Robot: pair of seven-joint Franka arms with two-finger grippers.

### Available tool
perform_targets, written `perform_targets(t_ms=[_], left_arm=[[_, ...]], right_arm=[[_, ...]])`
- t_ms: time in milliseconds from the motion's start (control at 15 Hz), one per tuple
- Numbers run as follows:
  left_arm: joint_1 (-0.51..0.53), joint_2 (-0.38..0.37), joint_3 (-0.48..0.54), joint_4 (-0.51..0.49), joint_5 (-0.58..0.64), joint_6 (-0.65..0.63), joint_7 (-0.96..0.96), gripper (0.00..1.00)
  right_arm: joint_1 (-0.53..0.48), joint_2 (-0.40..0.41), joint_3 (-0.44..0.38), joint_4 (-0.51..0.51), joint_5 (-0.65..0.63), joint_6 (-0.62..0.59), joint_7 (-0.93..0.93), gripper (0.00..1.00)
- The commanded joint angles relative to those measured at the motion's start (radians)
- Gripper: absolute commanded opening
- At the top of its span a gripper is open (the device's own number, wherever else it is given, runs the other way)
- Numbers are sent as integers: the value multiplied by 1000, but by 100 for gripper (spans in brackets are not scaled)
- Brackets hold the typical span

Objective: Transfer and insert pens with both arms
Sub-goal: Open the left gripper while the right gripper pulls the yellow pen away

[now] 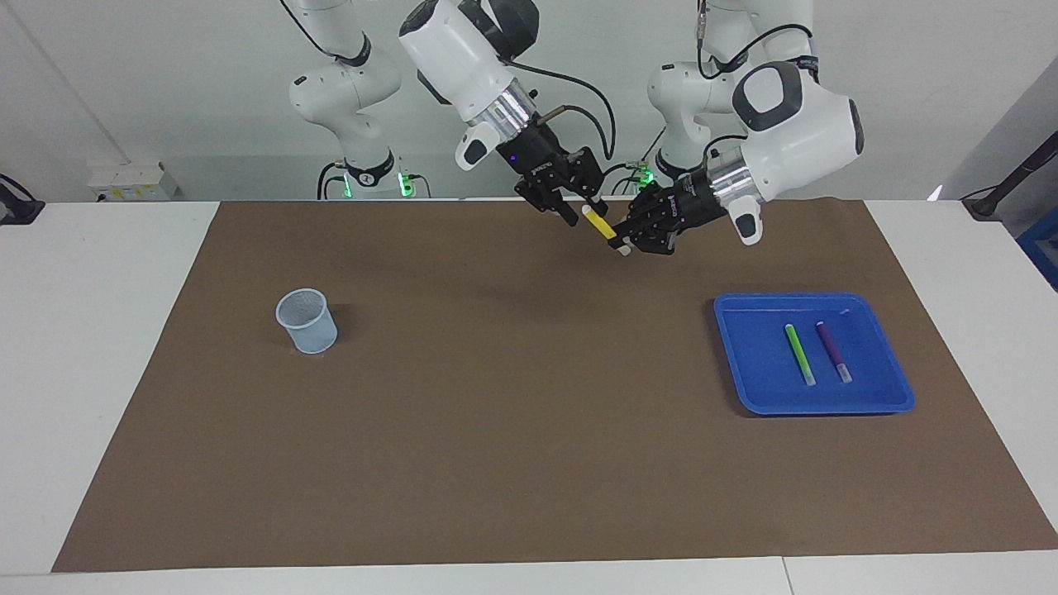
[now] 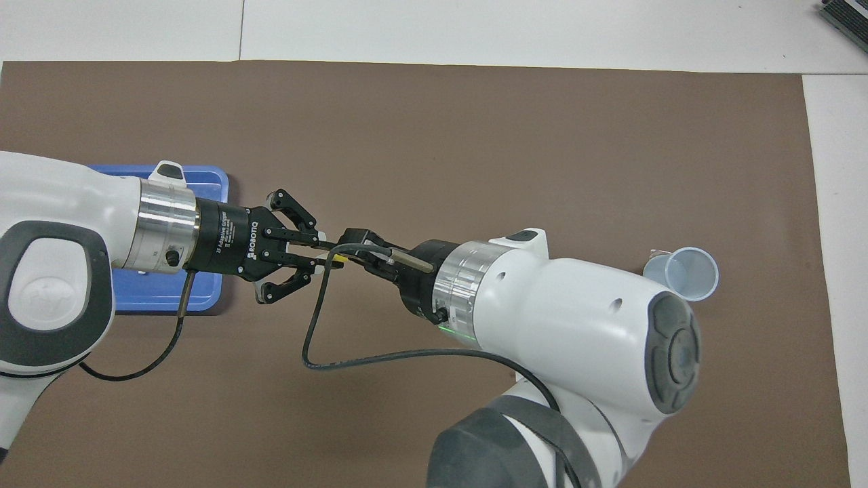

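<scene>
Right tool part open, left tool clamped on yellow pen, tilted, whitish end low, above desk.

Your white table carries a brown mat; on it, a cup at nine o'clock, a blue tray at three.

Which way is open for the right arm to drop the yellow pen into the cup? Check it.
Probably open: the bare mat lies between the right gripper and the cup, but the left gripper is at the yellow pen too.
</scene>
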Motion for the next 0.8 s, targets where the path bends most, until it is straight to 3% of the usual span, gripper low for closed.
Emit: perform_targets(t_ms=[0, 200, 333, 533, 732], left_arm=[[-13, -34, 8, -39, -23, 24, -3, 0], [-13, -34, 8, -39, -24, 24, -3, 0], [-13, -34, 8, -39, -24, 24, -3, 0], [-13, -34, 8, -39, -24, 24, -3, 0], [-13, -34, 8, -39, -24, 23, -3, 0]], right_arm=[[6, 7, -4, 2, 9, 23, -24, 47], [0, 10, -4, 3, 9, 25, -26, 46], [0, 8, -4, 3, 9, 25, -24, 53], [0, 10, -4, 3, 11, 25, -26, 54], [-3, 10, -4, 3, 11, 25, -26, 41]])
